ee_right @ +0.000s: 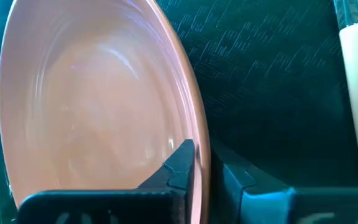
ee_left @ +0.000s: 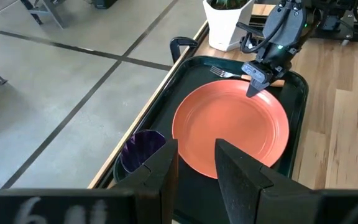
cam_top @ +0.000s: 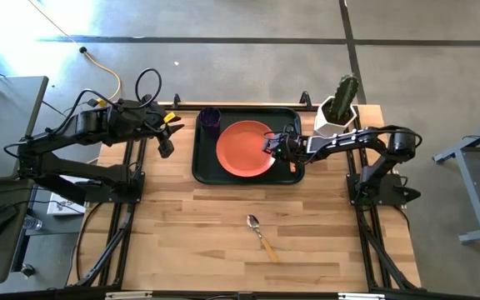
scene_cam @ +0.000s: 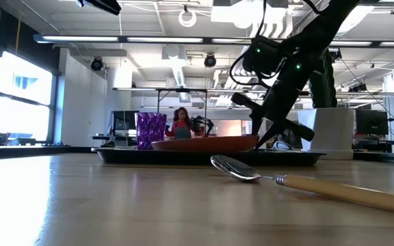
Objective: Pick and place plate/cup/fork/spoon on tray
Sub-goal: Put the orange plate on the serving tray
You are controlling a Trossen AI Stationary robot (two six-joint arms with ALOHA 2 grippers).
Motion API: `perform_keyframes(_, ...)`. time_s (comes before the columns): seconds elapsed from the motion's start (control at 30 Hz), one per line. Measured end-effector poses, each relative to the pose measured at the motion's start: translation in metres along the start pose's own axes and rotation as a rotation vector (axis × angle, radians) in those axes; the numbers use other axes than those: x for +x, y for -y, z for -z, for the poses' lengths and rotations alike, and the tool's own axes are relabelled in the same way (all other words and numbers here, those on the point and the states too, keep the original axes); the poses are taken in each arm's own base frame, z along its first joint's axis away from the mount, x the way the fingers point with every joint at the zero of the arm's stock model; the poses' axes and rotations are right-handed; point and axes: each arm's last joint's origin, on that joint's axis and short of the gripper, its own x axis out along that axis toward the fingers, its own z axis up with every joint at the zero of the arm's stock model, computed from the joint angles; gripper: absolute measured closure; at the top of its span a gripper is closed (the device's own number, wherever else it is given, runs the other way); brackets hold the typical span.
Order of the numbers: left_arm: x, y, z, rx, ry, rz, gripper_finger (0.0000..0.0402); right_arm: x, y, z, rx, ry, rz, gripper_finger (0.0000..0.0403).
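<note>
The dark green tray point(cam_top: 202, 171) lies at the far middle of the table. The orange plate point(cam_top: 240, 150) sits on it, with the purple cup point(cam_top: 210, 118) in the tray's far left corner. The fork point(ee_left: 225, 73) lies in the tray beside the plate, toward the tray's right end. The spoon point(cam_top: 261, 233) lies on the bare wood near the front. My right gripper point(cam_top: 271, 145) is shut on the plate's right rim. My left gripper point(cam_top: 167, 146) is open and empty, left of the tray. My right gripper pinches the plate's rim point(ee_right: 202, 155) at its right side, one finger point(ee_right: 179, 165) inside the plate and one outside. The fingers come from the table's right, slanting down. The plate rests in the tray, and its right side looks slightly raised in the low view point(scene_cam: 252, 140).
A white pot with a green cactus point(cam_top: 337, 112) stands at the far right corner, just behind my right arm. The wood in front of the tray holds only the spoon. A person sits in the room far behind the table point(scene_cam: 181, 123).
</note>
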Motion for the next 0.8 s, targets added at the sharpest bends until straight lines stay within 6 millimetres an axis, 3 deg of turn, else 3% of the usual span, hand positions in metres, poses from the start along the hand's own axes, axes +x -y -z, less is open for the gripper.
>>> perform_keyframes(0.3,0.0000,0.0000,0.0000,0.000,0.000,0.000,0.0307,0.0000,-0.0019,-0.0002,0.004,0.006,-0.019,0.0336)
perform_keyframes(0.8,0.0000,0.0000,0.0000,-0.007,0.000,0.000,0.0307,-0.0006,-0.0030,0.0005,0.006,-0.025,-0.031,0.0334)
